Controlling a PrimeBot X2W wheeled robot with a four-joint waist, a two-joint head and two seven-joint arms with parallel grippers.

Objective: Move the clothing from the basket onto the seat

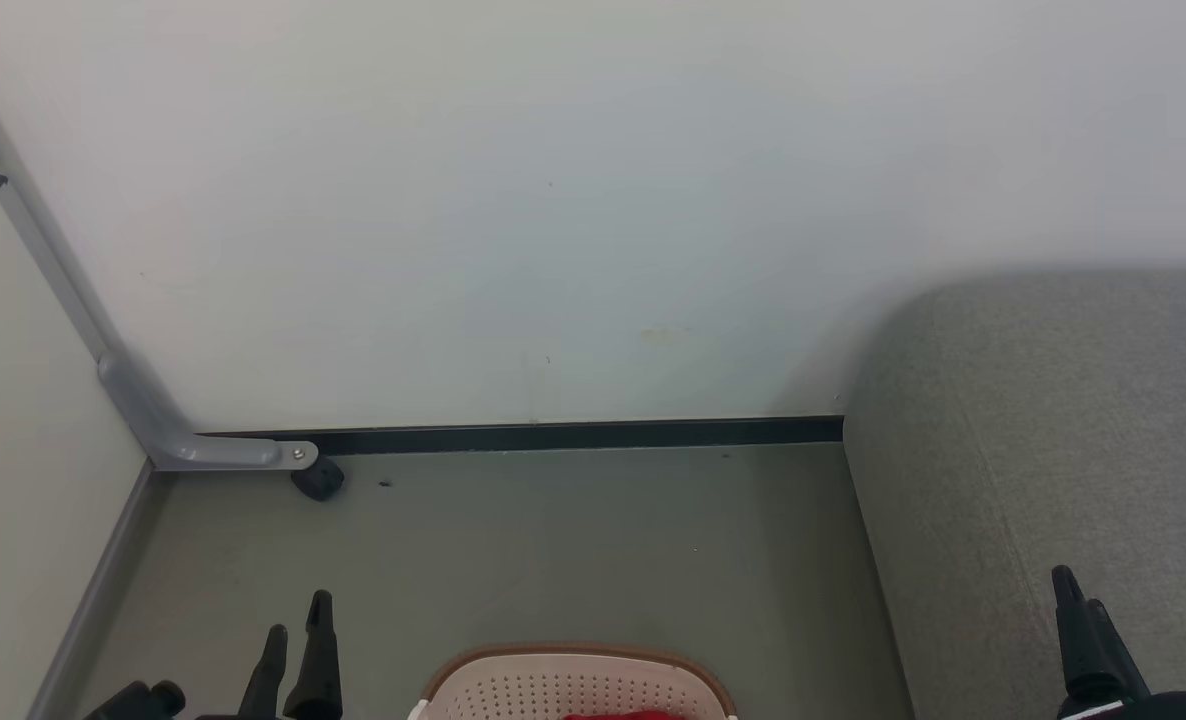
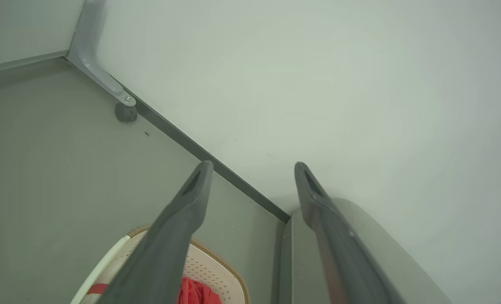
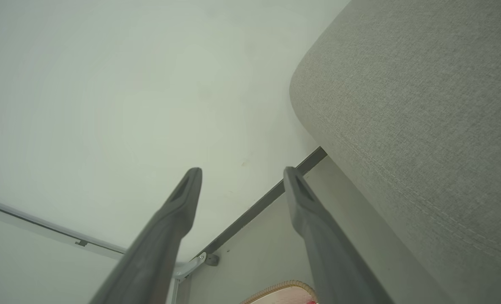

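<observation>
pale wall [image 1: 553,200] takes the back of the scene. grey seat [image 1: 1053,450] stands on the robot's right, by the wall. greenish floor [image 1: 553,550] runs between wall and robot. basket [image 1: 563,685] sits on the floor at the bottom edge of the head view, near the seat's left side, a strip of floor between them. clothing [image 1: 621,715] is inside the basket, a red heap low against the perforated side; piece count can't tell. left pincer [image 2: 254,165] spread wide, nothing in it, off to the basket's left. right pincer [image 3: 240,171] also spread wide and bare, showing against the seat in the head view. step in hand, as judged: first reach into the basket, no red on the seat part that shows. to do it well: bend so the basket comes fully into the head view, bring one pincer straight down on the heap, stay off the brown rim, pinch a bunched fold not a flat edge, lift till the cloth clears the rim so the light basket likely won't tip, then swing right and let go well in on the seat, not its rounded edge.
</observation>
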